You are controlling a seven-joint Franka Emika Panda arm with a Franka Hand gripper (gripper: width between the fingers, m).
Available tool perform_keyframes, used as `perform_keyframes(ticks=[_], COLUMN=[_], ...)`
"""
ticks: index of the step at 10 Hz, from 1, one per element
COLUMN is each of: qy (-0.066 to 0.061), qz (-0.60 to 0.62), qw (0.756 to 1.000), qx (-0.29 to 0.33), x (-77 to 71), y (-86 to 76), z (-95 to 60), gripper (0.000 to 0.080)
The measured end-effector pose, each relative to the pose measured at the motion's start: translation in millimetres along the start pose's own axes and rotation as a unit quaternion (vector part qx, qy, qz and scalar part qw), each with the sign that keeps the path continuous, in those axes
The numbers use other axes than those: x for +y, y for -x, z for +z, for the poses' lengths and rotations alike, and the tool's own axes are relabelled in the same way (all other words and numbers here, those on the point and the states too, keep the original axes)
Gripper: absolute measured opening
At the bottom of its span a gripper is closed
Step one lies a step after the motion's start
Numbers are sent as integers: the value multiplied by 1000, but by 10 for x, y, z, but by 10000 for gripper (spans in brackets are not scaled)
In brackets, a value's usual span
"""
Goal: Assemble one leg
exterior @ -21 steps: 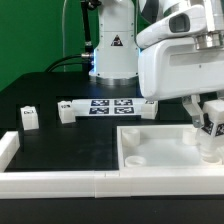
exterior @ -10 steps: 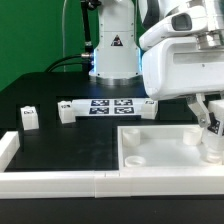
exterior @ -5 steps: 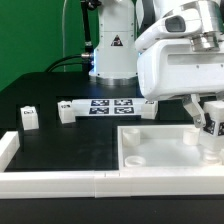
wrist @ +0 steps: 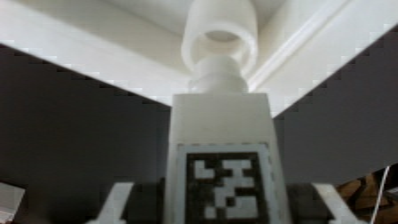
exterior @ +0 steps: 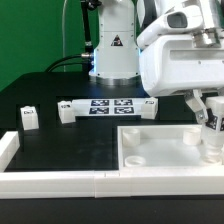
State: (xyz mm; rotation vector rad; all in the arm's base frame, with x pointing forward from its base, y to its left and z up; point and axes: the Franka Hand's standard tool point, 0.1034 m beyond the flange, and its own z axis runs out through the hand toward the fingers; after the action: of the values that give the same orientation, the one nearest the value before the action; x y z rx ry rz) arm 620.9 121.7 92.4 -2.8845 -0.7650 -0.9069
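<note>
The leg (exterior: pixel 213 130), a small white post with a black-and-white marker, stands upright at the near right corner of the large white panel (exterior: pixel 160 152) on the exterior view's right. My gripper (exterior: pixel 211 118) comes down from above and is shut on the leg. In the wrist view the leg (wrist: pixel 224 140) fills the middle between my gripper's (wrist: pixel 222 200) two fingers. Its threaded tip points at the panel's round corner socket (wrist: pixel 221 36). Whether the tip is seated in the socket is hidden.
Two more loose legs (exterior: pixel 29 118) (exterior: pixel 66 110) lie on the black table at the exterior view's left. The marker board (exterior: pixel 112 105) lies to the right of them. A white rail (exterior: pixel 60 183) runs along the front, and the robot base (exterior: pixel 112 55) stands at the back.
My wrist has twisted back and forth over the panel's corner with the leg in it. The leg stays at the same corner.
</note>
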Motion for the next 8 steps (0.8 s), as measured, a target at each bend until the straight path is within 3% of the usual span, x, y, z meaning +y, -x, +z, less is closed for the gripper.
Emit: perform_keyframes(ticks=[8], qy=[-7], qz=[4], qw=[1000], qx=[-14], x=[-59], y=[212], z=[168], gripper=[291])
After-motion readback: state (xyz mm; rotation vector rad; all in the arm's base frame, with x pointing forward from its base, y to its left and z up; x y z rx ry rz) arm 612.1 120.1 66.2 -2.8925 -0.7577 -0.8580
